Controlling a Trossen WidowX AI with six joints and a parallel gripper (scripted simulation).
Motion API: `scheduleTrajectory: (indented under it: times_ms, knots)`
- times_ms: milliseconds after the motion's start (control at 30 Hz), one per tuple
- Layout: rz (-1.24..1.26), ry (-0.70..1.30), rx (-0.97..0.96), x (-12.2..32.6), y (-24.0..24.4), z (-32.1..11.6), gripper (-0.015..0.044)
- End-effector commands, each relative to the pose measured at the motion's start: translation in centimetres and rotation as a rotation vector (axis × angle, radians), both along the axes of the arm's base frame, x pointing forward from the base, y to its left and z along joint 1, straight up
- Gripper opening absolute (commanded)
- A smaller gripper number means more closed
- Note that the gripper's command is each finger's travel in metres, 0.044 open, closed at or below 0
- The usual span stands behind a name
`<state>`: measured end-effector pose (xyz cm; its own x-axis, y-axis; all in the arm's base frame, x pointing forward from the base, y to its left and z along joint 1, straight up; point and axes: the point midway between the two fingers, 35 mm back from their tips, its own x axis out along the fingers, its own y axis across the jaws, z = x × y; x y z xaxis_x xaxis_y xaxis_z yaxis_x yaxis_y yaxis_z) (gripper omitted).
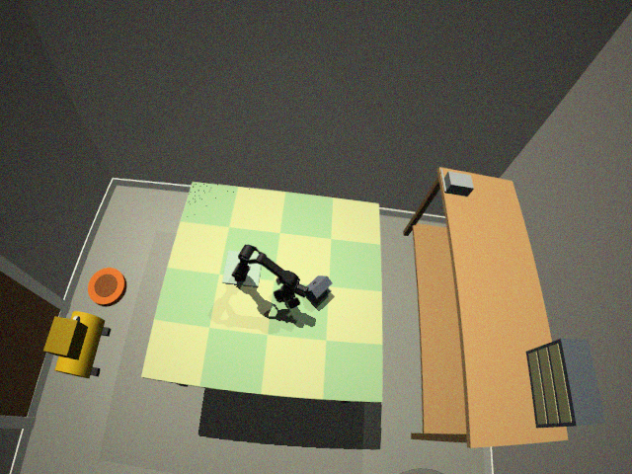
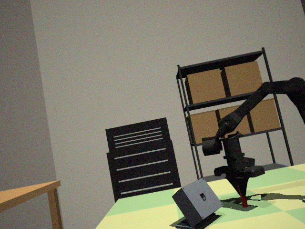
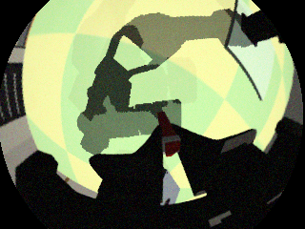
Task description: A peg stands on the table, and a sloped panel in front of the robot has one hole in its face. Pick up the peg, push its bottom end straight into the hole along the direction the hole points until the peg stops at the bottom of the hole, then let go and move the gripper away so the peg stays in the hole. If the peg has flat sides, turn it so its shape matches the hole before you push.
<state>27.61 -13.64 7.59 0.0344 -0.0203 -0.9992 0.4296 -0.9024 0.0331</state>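
At lower right of the exterior view, the red peg [image 2: 243,201] [image 3: 168,134] stands near the block with the sloped panel [image 2: 200,197] [image 1: 319,287], its foot apparently on the checkered table [image 2: 266,219] [image 1: 295,367] [image 3: 205,62]. My gripper [image 2: 242,193] [image 3: 164,128] pinches the peg's upper part. I should lift straight up, keeping the grip firm so it doesn't twist. I count one peg, one panel, one hole [image 2: 202,196], one arm [image 2: 249,106] [image 1: 273,265].

Boxes [image 2: 204,86] on a dark rack [image 2: 268,66] beside a black drawer cabinet [image 2: 142,157]
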Motion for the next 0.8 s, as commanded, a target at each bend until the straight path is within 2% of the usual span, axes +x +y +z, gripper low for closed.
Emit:
scheduleTrajectory:
  times_ms: [0, 400, 767]
  knots:
    - [0.0, 0.0, 0.0, 0.0, 0.0, 0.0, 0.0]
    - [0.0, 0.0, 0.0, 0.0, 0.0, 0.2, 0.0]
    - [0.001, 0.002, -0.001, 0.2, -0.1, 3.7, 0.0]
